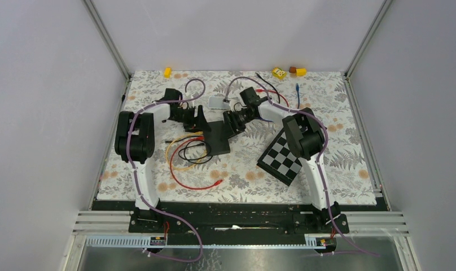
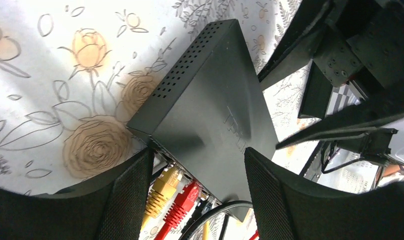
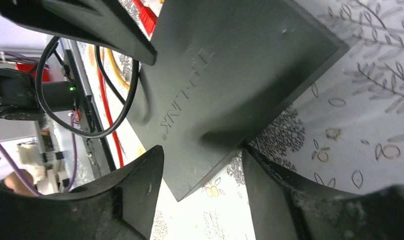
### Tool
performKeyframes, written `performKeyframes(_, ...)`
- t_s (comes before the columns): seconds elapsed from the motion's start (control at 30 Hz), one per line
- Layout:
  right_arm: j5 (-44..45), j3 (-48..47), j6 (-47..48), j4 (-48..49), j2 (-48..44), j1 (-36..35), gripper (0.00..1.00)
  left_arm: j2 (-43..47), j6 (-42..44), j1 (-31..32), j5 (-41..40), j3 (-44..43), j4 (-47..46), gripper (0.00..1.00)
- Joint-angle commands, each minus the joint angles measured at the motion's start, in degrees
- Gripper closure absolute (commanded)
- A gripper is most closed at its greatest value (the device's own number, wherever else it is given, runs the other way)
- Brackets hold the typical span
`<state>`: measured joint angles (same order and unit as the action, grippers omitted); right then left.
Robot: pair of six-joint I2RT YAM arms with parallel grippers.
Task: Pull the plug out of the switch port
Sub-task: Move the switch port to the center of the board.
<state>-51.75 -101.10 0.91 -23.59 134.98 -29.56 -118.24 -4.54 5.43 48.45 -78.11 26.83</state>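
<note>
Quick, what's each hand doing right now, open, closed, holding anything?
Left hand: fingers either side of the switch; grip cannot be told.
Right hand: also astride the switch; grip cannot be told.

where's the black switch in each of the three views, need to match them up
top external: switch sits near the picture's centre, left of the checkerboard.
left wrist: switch fills the centre, ports at its bottom edge.
right wrist: switch fills the upper centre, lettering on top.
shared landmark: the red cable on the switch's port side.
</note>
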Motion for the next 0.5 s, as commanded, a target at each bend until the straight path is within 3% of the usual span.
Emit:
performKeyframes(0.0,-2.8,2.7,-4.4,2.0,-1.4,2.1,0.39,2.0,-1.2,0.9,6.0,1.1,-4.2,0.32)
performKeyframes(0.17,-8.5,4.4,-9.8,7.1,-2.8,5.7,0.51,3.1,-0.8,2.3,7.6,0.9,-4.4,0.32)
performKeyframes(0.47,-10.9,7.2,-8.8,8.2,-7.9,8.2,0.55,3.1,-0.7,7.0,8.5,-1.0,-4.5,0.32)
